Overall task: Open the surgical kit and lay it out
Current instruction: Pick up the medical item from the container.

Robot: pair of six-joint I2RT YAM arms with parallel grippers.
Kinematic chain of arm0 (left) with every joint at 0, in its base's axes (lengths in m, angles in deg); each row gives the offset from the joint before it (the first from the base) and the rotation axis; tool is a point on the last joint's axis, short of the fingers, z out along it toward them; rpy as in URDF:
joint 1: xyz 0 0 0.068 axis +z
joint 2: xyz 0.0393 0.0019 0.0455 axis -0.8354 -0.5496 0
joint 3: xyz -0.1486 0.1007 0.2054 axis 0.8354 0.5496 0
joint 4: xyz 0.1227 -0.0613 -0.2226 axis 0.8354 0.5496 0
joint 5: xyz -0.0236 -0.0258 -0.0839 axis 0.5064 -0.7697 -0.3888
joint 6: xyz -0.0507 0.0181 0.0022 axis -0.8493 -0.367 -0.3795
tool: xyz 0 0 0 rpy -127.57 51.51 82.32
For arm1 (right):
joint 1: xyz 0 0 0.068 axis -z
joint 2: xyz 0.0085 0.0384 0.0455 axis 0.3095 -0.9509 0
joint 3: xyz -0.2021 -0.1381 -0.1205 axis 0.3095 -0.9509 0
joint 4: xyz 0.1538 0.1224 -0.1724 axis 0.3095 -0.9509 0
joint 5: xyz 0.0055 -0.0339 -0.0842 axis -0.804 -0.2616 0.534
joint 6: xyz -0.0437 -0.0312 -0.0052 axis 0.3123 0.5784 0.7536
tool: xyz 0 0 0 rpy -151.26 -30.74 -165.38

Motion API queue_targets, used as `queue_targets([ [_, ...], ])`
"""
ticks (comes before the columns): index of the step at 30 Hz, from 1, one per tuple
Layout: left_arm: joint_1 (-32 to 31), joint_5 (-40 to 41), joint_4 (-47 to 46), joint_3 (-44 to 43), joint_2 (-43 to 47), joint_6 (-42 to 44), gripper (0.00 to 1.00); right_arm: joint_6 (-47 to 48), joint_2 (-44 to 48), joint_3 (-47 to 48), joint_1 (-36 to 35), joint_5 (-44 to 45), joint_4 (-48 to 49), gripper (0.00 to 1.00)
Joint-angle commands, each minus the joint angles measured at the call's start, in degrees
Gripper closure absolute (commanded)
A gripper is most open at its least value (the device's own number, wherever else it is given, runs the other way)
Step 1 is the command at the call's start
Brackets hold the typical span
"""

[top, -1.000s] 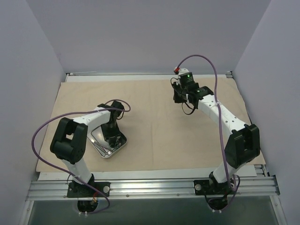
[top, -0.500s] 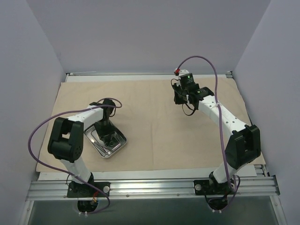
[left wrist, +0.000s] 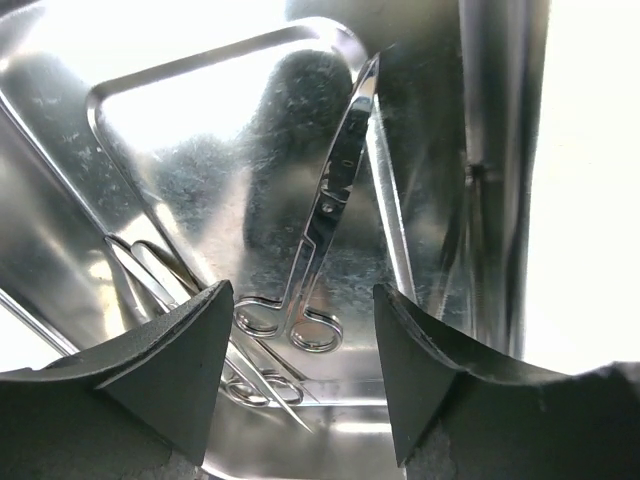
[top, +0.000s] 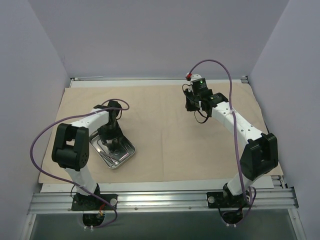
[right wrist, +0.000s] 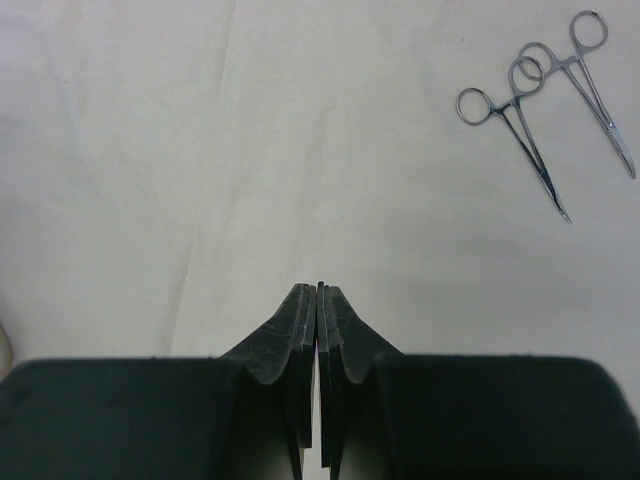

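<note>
Top external view. The large beige cloth wrap (top: 165, 130) lies unfolded and flat over the table. The small shiny rectangular steel tray with rounded corners (top: 125, 154) sits on it, near-left. The left gripper (top: 113, 145) points down into the tray. The right gripper (top: 192, 105) hangs above the far-right part of the cloth wrap, well apart from the tray. The instruments are too small to make out here.

Left wrist view. The left gripper (left wrist: 302, 295) has its jaws set apart with nothing between them. It is just above the ring handles of a slim steel ring-handled instrument (left wrist: 325, 215) lying flat on the steel tray (left wrist: 200, 130) floor. More thin ring-handled pieces (left wrist: 255, 385) lie lower left, partly under one finger, so I cannot count them. Glare washes out the tray walls.

Handling (judgement): light, stiff, slippery steel lying flush on steel. It is best pinched across the shanks just above the rings. The tray may skid on the cloth.

Right wrist view. The right gripper (right wrist: 320, 292) is closed tight and empty. Two ring-handled steel forceps (right wrist: 530, 110) lie on the beige cloth wrap (right wrist: 150, 150), their rings overlapping and their tips pointing the same way.
</note>
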Motion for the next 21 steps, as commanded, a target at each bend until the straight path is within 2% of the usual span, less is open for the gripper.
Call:
queue_targets([
  [1, 0.42, 0.13, 1.06, -1.95, -0.03, 0.46, 0.32, 0.7, 2.36, 1.3, 0.13, 0.31, 0.52, 1.0],
  [7, 0.94, -1.9, -0.34, 1.3, 1.29, 0.45, 0.29, 0.7, 2.36, 0.86, 0.22, 0.4, 0.96, 1.0],
  [11, 2.78, -2.69, -2.81, -1.41, -0.02, 3.44, 0.29, 0.44, 1.57, 1.04, 0.22, -0.22, 1.13, 1.0],
  [16, 4.72, -3.04, -3.77, -6.33, -2.92, 5.38, 0.34, -0.17, 1.21, 1.13, 0.22, -0.92, 1.22, 1.0],
  [21, 5.16, -4.09, -4.13, -9.42, -8.02, 5.82, 0.43, 0.0, 1.48, 1.13, 0.22, -0.75, 0.87, 1.0],
])
